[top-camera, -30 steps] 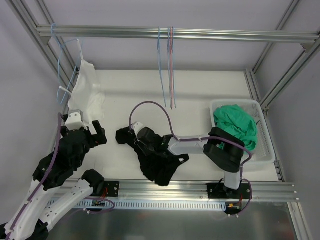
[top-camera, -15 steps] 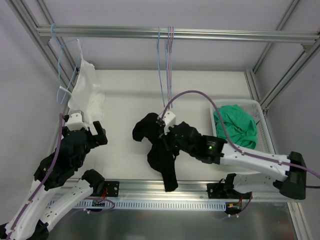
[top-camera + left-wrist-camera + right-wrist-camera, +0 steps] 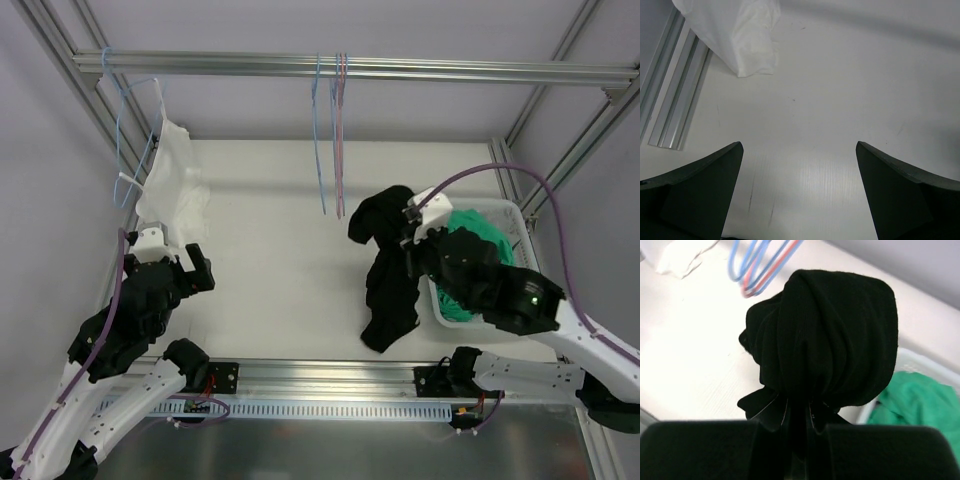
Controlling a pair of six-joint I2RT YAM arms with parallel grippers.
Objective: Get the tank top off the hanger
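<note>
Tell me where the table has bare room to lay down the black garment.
The widest bare patch of table lies between the white tank top at left and the black garment hanging from the right gripper, under the empty hangers. The right side is crowded: the basket already holds green cloth.

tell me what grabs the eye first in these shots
First, the black garment dangling from the shut right gripper, held up beside the basket of green cloth on the right. Next, the white top on a blue hanger at the rail's left end, with the left gripper open over the table near it.
</note>
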